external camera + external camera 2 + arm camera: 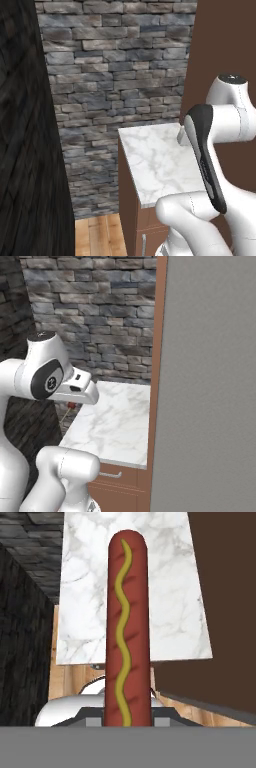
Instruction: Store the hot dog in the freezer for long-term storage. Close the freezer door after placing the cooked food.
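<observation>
The hot dog (126, 627), reddish-brown with a wavy yellow mustard line, stands lengthwise out of my gripper (127, 722), which is shut on its lower end. It hangs above the near edge of a white marble counter (175, 587). In the right base view a small red bit of the hot dog (72, 405) peeks out under my white hand, over the counter's left edge. A tall plain grey surface (210, 381) stands at the right of that view. No handle shows on it, and I cannot tell whether it is the freezer door. The freezer's inside is out of view.
The marble counter (160, 165) sits on brown cabinets with a drawer handle (110, 474). A grey stone wall (115, 65) runs behind it. A dark stone wall (25, 150) stands close on the left, a brown cabinet side (220, 40) on the right. Wooden floor (97, 235) lies below.
</observation>
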